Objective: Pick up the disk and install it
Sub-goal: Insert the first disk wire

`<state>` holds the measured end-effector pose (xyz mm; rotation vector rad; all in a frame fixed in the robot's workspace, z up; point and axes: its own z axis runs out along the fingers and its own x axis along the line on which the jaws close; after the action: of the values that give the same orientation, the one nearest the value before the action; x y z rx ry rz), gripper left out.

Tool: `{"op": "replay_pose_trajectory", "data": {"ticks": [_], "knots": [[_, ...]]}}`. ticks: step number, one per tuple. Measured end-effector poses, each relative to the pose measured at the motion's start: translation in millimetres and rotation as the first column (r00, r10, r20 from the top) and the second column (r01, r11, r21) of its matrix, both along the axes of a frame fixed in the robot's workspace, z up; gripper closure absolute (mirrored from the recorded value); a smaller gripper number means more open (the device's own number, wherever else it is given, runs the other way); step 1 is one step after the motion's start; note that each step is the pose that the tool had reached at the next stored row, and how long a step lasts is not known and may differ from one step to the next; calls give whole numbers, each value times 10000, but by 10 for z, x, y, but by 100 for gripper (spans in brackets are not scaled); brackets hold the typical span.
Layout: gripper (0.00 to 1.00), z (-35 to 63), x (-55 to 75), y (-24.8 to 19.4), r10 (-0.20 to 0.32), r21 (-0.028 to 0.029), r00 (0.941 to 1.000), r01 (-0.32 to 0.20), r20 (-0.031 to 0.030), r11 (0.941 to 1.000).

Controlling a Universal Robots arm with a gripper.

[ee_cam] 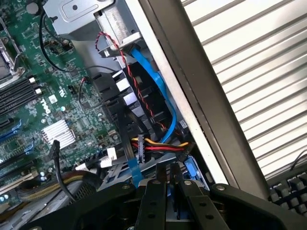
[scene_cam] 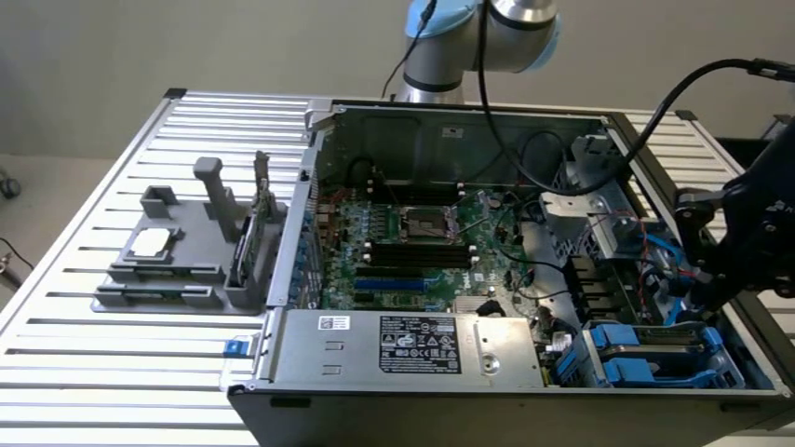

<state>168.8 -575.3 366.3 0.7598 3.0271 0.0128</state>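
My gripper (scene_cam: 710, 296) hangs inside the open computer case (scene_cam: 326, 196), low at its corner on the exterior view's right, just above the drive bay (scene_cam: 653, 358) with its blue plastic carriers. In the wrist view the two black fingers (ee_cam: 154, 196) stand close together, almost shut, with no disk to be seen between them. The gripper (ee_cam: 169, 175) covers most of the drive bay, so only its blue edge shows, close against the case's side wall (ee_cam: 192, 96).
A blue flat cable (ee_cam: 158, 91) and a red-yellow-black power plug (ee_cam: 158, 147) lie just ahead of the fingers. The motherboard (scene_cam: 410, 242) fills the case middle and the labelled power supply box (scene_cam: 410, 345) its front. A grey fixture (scene_cam: 186, 261) stands outside. A keyboard (ee_cam: 288, 191) sits beyond the wall.
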Motion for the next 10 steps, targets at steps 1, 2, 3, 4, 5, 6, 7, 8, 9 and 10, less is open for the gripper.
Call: {"op": "replay_pose_trajectory", "data": {"ticks": [1,2,3,4,5,6,7,8,9,10], "knots": [[82,-3,6,0,-38,0,10000,38,0,10000],[82,-6,10,-1,-79,0,10000,79,0,10000],[82,-8,13,-1,-133,-2,9999,133,0,9999],[82,-12,14,-2,-191,0,9998,191,0,9998],[82,-16,15,-3,-258,0,9997,258,0,9997],[82,-18,16,-4,-327,-1,9995,327,0,9995],[82,-19,17,-5,-390,-1,9992,390,0,9992],[82,-20,19,-8,-439,0,9990,439,0,9990],[82,-21,21,-12,-474,1,9989,474,0,9989],[82,-20,25,-16,-502,0,9987,502,0,9987]]}}
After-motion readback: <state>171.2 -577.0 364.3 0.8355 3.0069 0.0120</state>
